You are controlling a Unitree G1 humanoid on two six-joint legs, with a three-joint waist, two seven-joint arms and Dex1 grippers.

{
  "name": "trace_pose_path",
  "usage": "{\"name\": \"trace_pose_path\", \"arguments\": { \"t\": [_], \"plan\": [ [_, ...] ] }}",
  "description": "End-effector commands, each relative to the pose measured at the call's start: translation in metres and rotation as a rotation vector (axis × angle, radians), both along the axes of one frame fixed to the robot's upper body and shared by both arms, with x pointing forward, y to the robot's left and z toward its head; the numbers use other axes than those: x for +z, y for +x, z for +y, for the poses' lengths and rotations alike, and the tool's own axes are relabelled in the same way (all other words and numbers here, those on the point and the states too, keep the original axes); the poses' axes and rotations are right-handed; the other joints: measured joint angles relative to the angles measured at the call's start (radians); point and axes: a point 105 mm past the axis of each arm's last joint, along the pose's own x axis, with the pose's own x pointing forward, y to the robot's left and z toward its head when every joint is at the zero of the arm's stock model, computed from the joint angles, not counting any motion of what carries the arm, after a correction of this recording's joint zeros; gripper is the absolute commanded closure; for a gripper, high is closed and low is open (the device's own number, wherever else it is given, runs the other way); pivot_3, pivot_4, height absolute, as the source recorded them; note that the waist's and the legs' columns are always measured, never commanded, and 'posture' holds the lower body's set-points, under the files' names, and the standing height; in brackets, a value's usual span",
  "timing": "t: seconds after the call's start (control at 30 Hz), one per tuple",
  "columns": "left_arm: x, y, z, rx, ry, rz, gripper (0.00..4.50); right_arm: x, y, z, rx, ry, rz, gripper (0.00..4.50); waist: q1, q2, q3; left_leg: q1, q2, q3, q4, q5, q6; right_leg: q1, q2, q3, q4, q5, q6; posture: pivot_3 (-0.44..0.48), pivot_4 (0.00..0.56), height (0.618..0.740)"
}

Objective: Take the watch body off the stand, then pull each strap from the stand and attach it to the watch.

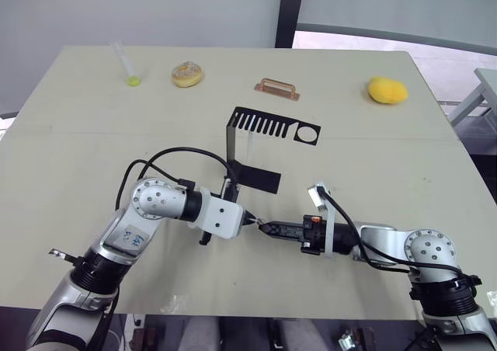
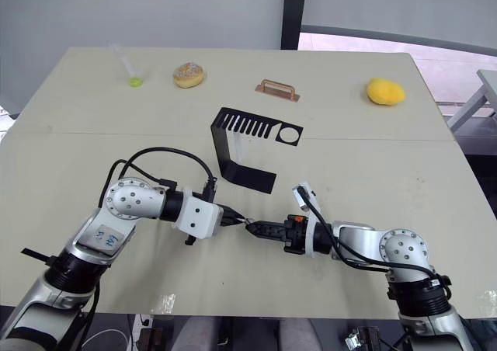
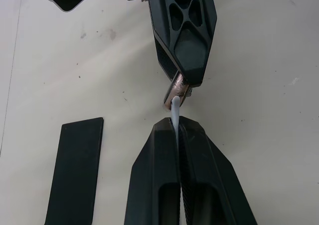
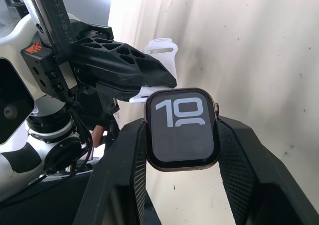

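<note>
Watch (image 4: 182,129) sits clamped in your right gripper (image 1: 262,227); your left gripper (image 1: 250,220), tip to tip, pinches a white strap (image 3: 175,107) against it.

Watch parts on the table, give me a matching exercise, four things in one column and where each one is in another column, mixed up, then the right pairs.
Things:
1. watch body
2. white strap
3. stand
4. copper-coloured bar

Places or states:
A. lying on the far part of the table, beyond the stand
B. clamped between the right hand's fingers
C. standing on the table with a strap in its slots
D. pinched in the left hand, its end at the watch's edge

Pairs: 1-B, 2-D, 3-C, 4-A
</note>
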Motion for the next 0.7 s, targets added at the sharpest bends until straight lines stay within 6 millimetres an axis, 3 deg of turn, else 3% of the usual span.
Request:
{"name": "trace_pose_path", "arguments": {
  "t": [0.03, 0.7],
  "plan": [
    [0.0034, -0.0041, -0.0113, -0.034, -0.031, -0.023, 4.5, 0.0179, -0.0151, 0.0176, 0.108, 0.079, -0.046, 2.99, 0.0, 0.0, 0.0, 0.0, 0.0, 0.0, 0.0, 0.0, 0.0, 0.0, 0.0, 0.0, 0.0, 0.0, 0.0, 0.0, 0.15, 0.74],
    [0.0008, -0.0066, -0.0158, -0.037, -0.039, -0.01, 4.5, 0.0173, -0.0177, 0.0188, 0.119, 0.08, -0.045, 2.99, 0.0, 0.0, 0.0, 0.0, 0.0, 0.0, 0.0, 0.0, 0.0, 0.0, 0.0, 0.0, 0.0, 0.0, 0.0, 0.0, 0.15, 0.74]
  ]
}}
